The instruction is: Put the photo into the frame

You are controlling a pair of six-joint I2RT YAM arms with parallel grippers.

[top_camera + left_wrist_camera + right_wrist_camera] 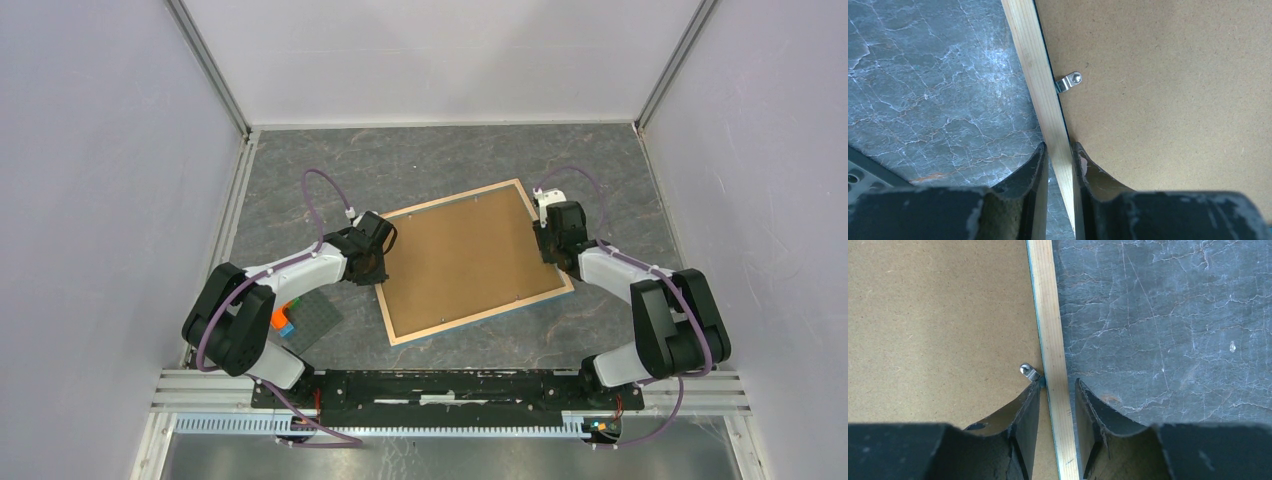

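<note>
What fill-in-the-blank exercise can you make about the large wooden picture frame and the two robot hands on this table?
1. The large, thin, rectangular light-wood picture frame lies flat on the grey marbled ____.
2. A plain ____ cardboard backing board fills its middle.
3. The black left hand and the black right hand stand at ____ sides of the picture frame, each straddling a rail.

Missing words: table; brown; opposite.

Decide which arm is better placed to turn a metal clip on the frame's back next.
Right, probably: the right-rail clip sits at the right gripper fingertip, while the left-rail clip lies farther ahead of the left gripper.
</note>
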